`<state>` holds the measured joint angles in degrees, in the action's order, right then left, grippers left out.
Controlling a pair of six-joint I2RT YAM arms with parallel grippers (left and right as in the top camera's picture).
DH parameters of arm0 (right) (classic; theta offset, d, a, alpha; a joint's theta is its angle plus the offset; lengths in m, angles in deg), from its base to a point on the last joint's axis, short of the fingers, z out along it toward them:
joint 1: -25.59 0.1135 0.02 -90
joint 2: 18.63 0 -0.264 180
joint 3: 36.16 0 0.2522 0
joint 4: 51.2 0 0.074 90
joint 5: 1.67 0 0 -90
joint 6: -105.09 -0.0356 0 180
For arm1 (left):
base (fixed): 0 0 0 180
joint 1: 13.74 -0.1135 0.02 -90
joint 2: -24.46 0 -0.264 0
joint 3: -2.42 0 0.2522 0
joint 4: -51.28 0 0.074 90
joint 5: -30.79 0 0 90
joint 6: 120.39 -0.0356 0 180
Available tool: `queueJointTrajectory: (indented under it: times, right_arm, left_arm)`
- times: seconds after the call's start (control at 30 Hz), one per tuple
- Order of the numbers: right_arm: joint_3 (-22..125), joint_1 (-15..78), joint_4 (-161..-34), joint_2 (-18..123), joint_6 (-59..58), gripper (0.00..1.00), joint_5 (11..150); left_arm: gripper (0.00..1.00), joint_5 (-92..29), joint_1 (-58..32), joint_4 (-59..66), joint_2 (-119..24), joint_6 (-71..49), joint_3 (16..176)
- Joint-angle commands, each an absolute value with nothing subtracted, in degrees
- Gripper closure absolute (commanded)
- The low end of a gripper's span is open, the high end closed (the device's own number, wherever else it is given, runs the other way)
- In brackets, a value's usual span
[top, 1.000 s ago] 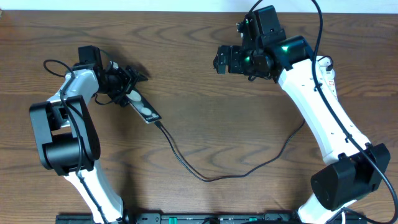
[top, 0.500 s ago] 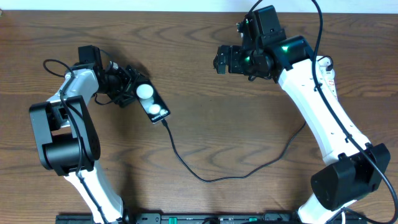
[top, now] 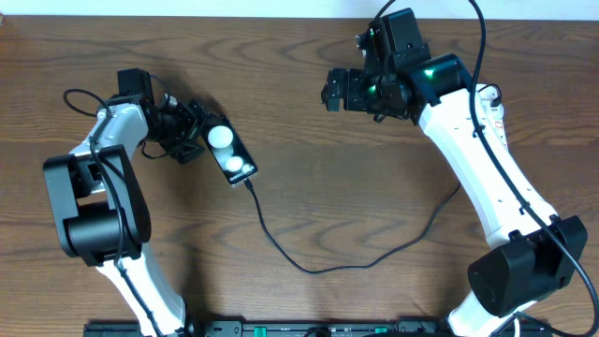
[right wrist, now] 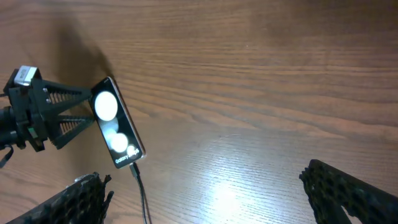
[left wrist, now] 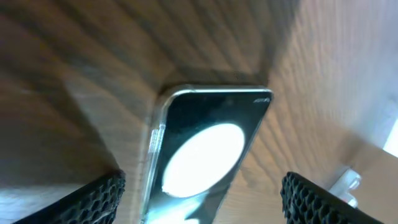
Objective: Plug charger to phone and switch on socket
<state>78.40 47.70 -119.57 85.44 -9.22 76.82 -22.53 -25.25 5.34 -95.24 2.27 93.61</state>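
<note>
The black phone (top: pixel 230 153) lies flat on the table, its two white circles facing up. My left gripper (top: pixel 197 135) is open around the phone's upper-left end. In the left wrist view the phone (left wrist: pixel 205 149) sits between the mesh fingers (left wrist: pixel 99 196) with a gap on each side. The thin black charger (top: pixel 309 269) runs from the phone's lower end, where its plug tip (right wrist: pixel 134 169) meets the phone (right wrist: pixel 115 129). My right gripper (top: pixel 334 90) hovers open over bare wood, holding nothing. The socket is mostly hidden under the right arm; a white edge with red marks (top: pixel 492 110) shows.
The charger cable loops across the middle of the table toward the right arm (top: pixel 477 178). The robot bases and their black cables (top: pixel 281 329) line the front edge. The left arm (top: pixel 98 201) stands at the left.
The phone, tilted on edge in the left gripper a second ago, now lies flat. The left jaws have widened a little. The right arm has not moved.
</note>
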Motion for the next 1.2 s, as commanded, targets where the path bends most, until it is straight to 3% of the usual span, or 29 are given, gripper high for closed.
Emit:
queueJointTrajectory:
  times: [0.0, 0.43, 0.7, 1.17]
  right_arm:
    - [79.49, 48.2, -119.68, 83.78, -8.79, 0.01, 77.48]
    - [79.49, 48.2, -119.62, 83.8, -8.39, 0.01, 77.5]
    - [79.49, 48.2, -119.96, 83.8, -8.46, 0.01, 77.48]
    - [79.51, 48.14, -123.02, 83.78, -7.28, 0.01, 76.95]
  left_arm:
    - [0.14, -48.45, -26.62, 1.3, -103.04, -3.21, 87.62]
    - [0.15, -49.22, -25.55, -1.15, -78.43, -17.18, 88.06]
    - [0.15, -49.19, -21.42, -1.22, -65.47, -18.36, 88.06]
    - [0.11, -44.63, -13.44, 0.6, -58.93, -20.04, 88.06]
